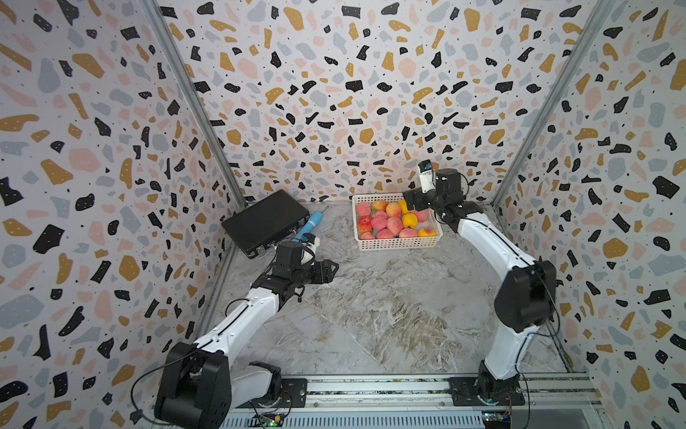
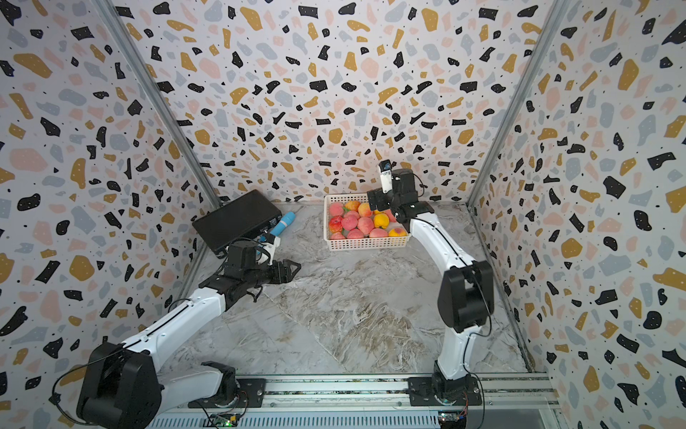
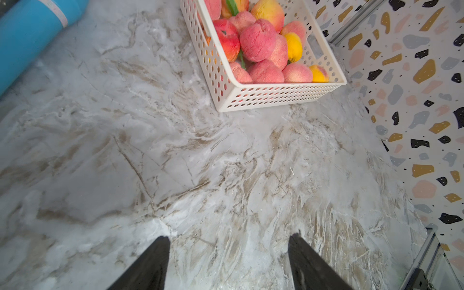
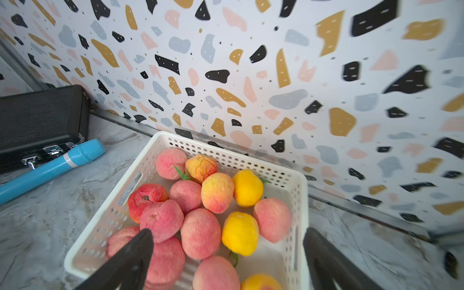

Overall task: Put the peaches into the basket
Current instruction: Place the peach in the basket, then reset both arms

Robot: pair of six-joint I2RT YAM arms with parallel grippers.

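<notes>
right gripper (image 4: pixel 228 236): jaws spread wide, nothing between them; hung over the right end of the basket (image 4: pixel 160 137).
left gripper (image 3: pixel 229 238): jaws apart, empty; over bare table (image 1: pixel 371 297) toward its left edge, well apart from the basket.
basket position: at the far edge of the table, toward the far right corner, upright.
peaches (image 4: pixel 200 233): all that I could see lay inside the basket, packed close, some resting on others; the left wrist view showed the upper ones standing above the rim. None visible on the table outside it.
peaches relative to right gripper: directly below and between the spread fingers; one dark finger (image 4: pixel 140 251) overlapped a pink peach in the wrist view, but I could not tell whether it touched.
peaches relative to left gripper: far off, toward the far right corner.
task status (judgement): appeared complete, or nearly so.
risk 1: a finger could catch the perforated wall or rim as the arm pulls away. Cause: the gripper sat above the right end. Effect: basket dragged or tipped.
risk 2: a top peach nudged over the rim. Cause: round fruit, loosely heaped.
risk 3: blue cylinder (image 1: pixel 310 226), lying beside the black case (image 1: pixel 265 221) near the far left corner, could roll if the left arm swung into it.
</notes>
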